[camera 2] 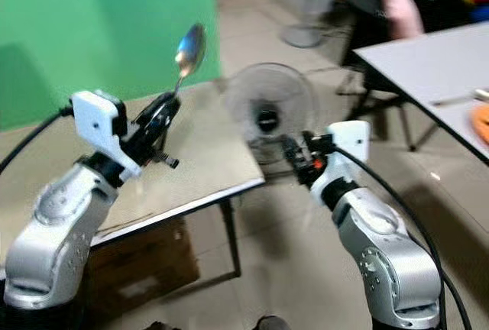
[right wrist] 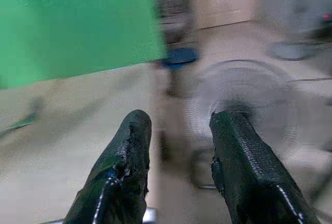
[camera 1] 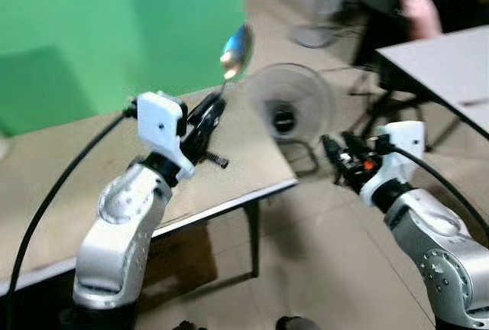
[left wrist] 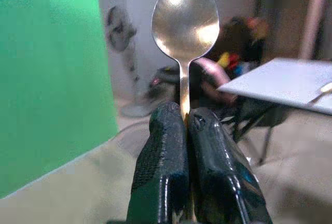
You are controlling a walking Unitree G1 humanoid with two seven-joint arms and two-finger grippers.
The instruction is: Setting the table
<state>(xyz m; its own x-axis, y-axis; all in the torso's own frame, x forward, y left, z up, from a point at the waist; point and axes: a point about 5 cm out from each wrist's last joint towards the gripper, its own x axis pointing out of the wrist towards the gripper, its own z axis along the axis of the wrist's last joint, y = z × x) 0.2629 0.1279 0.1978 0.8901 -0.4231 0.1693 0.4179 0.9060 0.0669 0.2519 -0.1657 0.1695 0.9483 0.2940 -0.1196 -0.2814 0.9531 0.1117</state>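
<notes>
Spoon (camera 1: 238,49) held high, bowl up, its thin handle pinched between the 2 black fingers of the left gripper (camera 1: 210,110), which are pressed tight together around it. From the wrist camera the bowl stands straight above the fingertips (left wrist: 167,125), so the grip sits high on the handle and only the bowl and a short neck stick out free. It hangs in the air above the near corner of the beige table (camera 1: 229,169), not touching anything.

The right gripper (right wrist: 179,130) carries nothing; its 2 fingers are spread apart, pointing towards the floor fan (camera 1: 289,105) that stands just beyond the table's edge.

Across the aisle is a white table (camera 1: 443,66) with a chair heaped with things behind it; which surface the spoon is meant for I can't say.

The head views are smeared, so the robot looks to be on the move, and that is where I'd worry. A long spoon held by a narrow bit of handle could pivot or slide out with a jolt. The raised bowl could also clip the fan, and a placement near the table's edge might send it to the floor.
</notes>
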